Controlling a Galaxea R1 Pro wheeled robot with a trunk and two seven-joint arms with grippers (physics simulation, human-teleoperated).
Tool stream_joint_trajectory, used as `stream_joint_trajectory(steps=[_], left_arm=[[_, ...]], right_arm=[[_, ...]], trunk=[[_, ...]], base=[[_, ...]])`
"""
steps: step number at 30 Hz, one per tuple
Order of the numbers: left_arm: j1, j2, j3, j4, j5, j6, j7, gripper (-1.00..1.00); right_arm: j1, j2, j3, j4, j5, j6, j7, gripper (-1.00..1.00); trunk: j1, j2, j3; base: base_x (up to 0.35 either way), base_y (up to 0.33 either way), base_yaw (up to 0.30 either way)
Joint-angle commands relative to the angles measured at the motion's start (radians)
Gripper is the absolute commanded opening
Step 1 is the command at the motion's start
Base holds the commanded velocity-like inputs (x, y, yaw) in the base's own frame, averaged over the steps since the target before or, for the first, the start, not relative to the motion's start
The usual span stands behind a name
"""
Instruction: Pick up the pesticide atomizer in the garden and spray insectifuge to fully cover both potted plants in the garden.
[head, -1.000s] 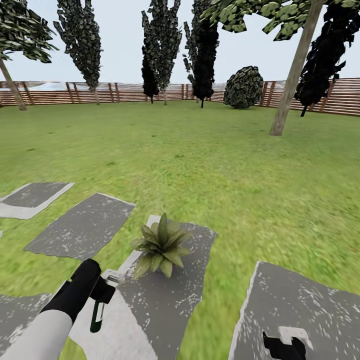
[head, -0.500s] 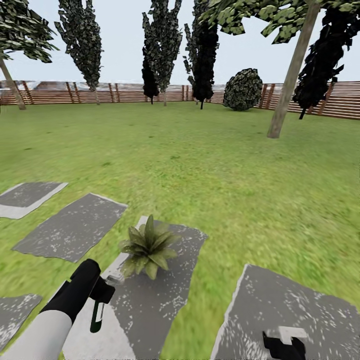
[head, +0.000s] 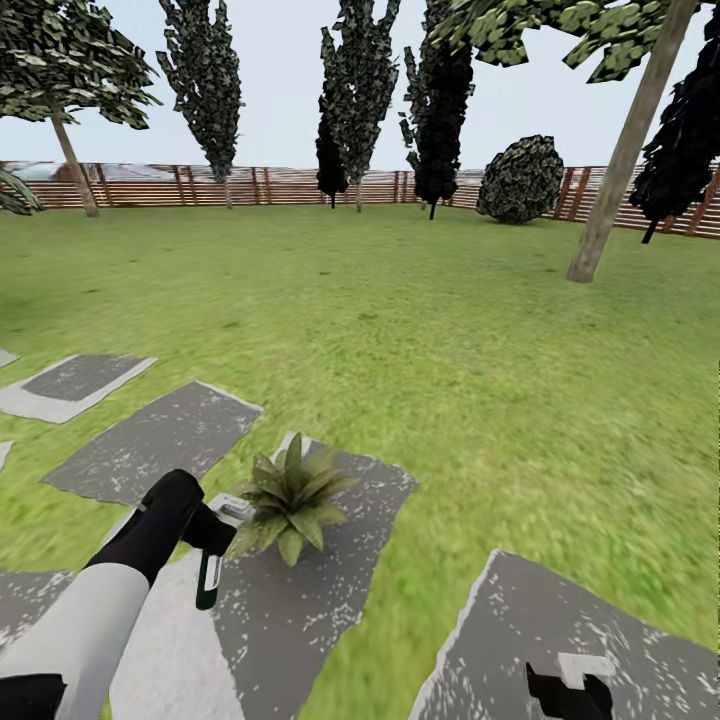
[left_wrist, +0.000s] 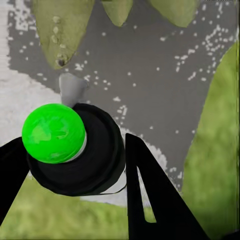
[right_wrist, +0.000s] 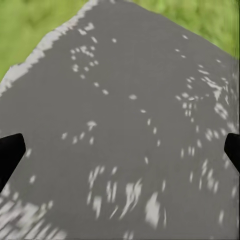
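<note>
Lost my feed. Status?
Left gripper shut on atomizer. Right gripper open, empty. Plant right beside nozzle. Nothing between.

A brown slatted wooden fence (head: 300, 186) runs along the far edge of the green lawn (head: 420, 330). Tall dark columnar trees (head: 350, 90) stand before it, with a round dark bush (head: 520, 180) to their right. A slanted pale tree trunk (head: 625, 160) rises nearer, at the right. Grey speckled stepping stones (head: 150, 440) lie in the grass; one such grey slab (right_wrist: 135, 130) appears close up in the right wrist view.
</note>
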Motion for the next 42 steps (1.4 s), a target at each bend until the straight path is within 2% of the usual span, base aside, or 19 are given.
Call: stream_joint_trajectory(steps=[1,4,6,10,16,21,26,29,32,36,42], left_arm=[[-0.001,0.000,0.002,-0.001,-0.011,0.004,-0.019,-1.00],[-0.001,0.001,0.000,-0.001,-0.019,0.004,-0.047,-1.00],[-0.001,-0.001,-0.004,-0.001,-0.051,0.004,-0.054,-1.00],[0.000,-0.001,-0.005,-0.001,-0.070,0.004,-0.056,-1.00],[0.000,0.001,-0.003,-0.004,-0.072,0.005,-0.056,-1.00],[-0.014,0.001,-0.002,-0.010,-0.073,0.011,-0.057,-1.00],[-0.054,-0.001,-0.003,-0.009,-0.073,0.013,-0.062,-1.00],[-0.104,-0.004,-0.004,-0.002,-0.074,0.017,-0.064,-1.00],[-0.128,-0.008,-0.005,-0.001,-0.076,0.021,-0.064,-1.00],[-0.134,-0.010,-0.006,0.001,-0.097,0.023,-0.064,-1.00],[-0.127,-0.001,-0.006,0.001,-0.102,0.021,-0.064,-1.00]], right_arm=[[-0.001,0.000,-0.006,0.001,0.011,-0.003,-0.004,1.00],[-0.001,0.000,-0.006,0.001,0.011,-0.003,-0.004,1.00],[-0.001,0.000,-0.006,0.001,0.011,-0.003,-0.004,1.00],[-0.001,0.000,-0.006,0.001,0.011,-0.003,-0.004,1.00],[-0.001,0.001,-0.006,0.001,0.011,-0.003,-0.004,1.00],[-0.001,0.003,-0.006,0.001,0.010,-0.003,-0.004,1.00],[-0.001,0.003,-0.006,0.001,0.010,-0.003,-0.004,1.00],[-0.001,0.003,-0.006,0.001,0.010,-0.003,-0.004,1.00],[-0.001,0.003,-0.006,0.001,0.010,-0.003,-0.004,1.00],[-0.001,0.002,-0.006,0.001,0.010,-0.003,-0.004,1.00],[-0.001,-0.002,-0.006,0.001,0.010,-0.003,-0.004,1.00]], trunk=[[0.000,0.000,-0.001],[0.000,0.000,-0.001],[0.000,0.000,-0.001],[0.000,0.000,-0.001],[0.000,0.000,-0.001],[0.000,0.000,-0.001],[0.000,0.000,-0.001],[0.000,0.000,-0.001],[0.000,0.000,-0.001],[0.000,0.000,-0.001],[0.000,0.000,-0.001]], base=[[0.031,-0.267,0.003],[0.010,-0.271,0.001],[-0.101,-0.264,0.000],[-0.195,-0.231,0.000],[-0.192,-0.219,0.060],[0.177,-0.189,0.261],[0.142,-0.053,0.277],[0.013,-0.004,0.278],[0.002,-0.001,0.264],[0.000,0.000,0.069],[0.066,-0.050,0.005]])
